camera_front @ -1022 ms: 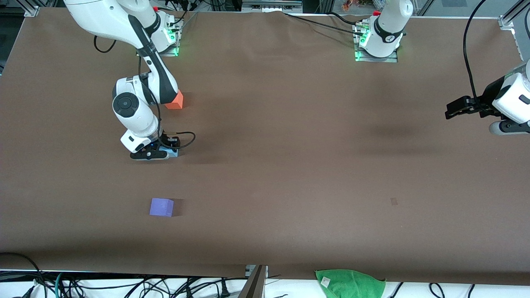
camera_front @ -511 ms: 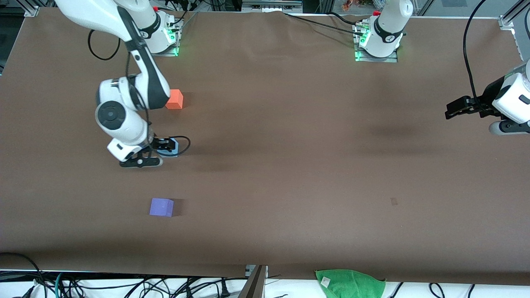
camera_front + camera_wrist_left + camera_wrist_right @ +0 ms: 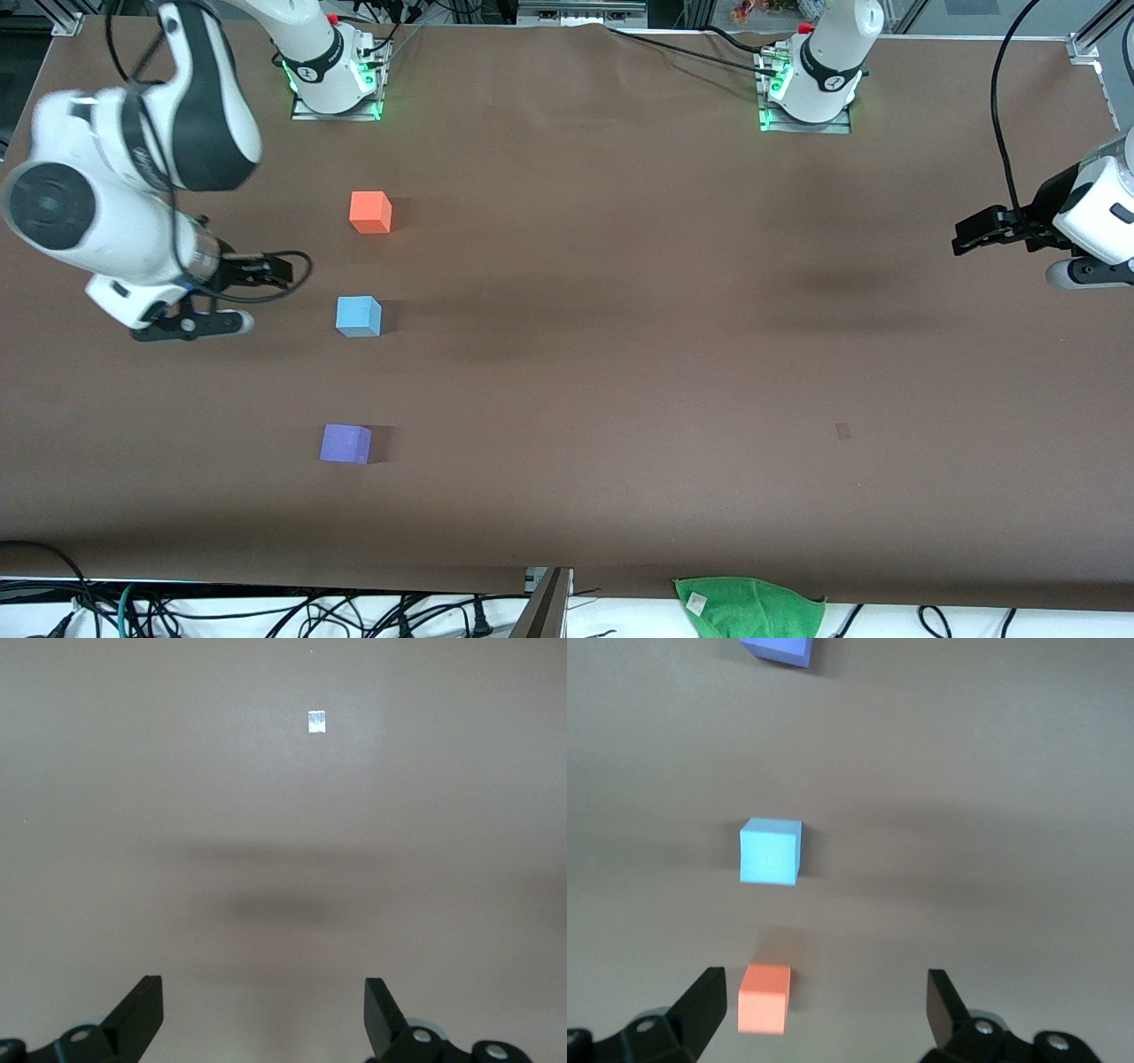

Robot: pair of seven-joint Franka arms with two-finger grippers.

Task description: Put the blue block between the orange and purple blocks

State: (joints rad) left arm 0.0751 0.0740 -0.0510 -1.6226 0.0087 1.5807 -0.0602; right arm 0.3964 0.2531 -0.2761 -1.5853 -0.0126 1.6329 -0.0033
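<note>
Brown table (image 3: 620,354): blue block (image 3: 359,316) free between orange block (image 3: 370,212), purple block (image 3: 345,443); both claws wide, empty.

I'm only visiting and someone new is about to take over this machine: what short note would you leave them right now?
Right gripper: open, empty, up over the table toward the right arm's end.
Left gripper: open, empty, waiting at the left arm's end.
Blue block sits on the table between the orange block, farther from the front camera, and the purple block, nearer; none touch.
Done: placement looks complete.
Left: nothing obvious.
</note>
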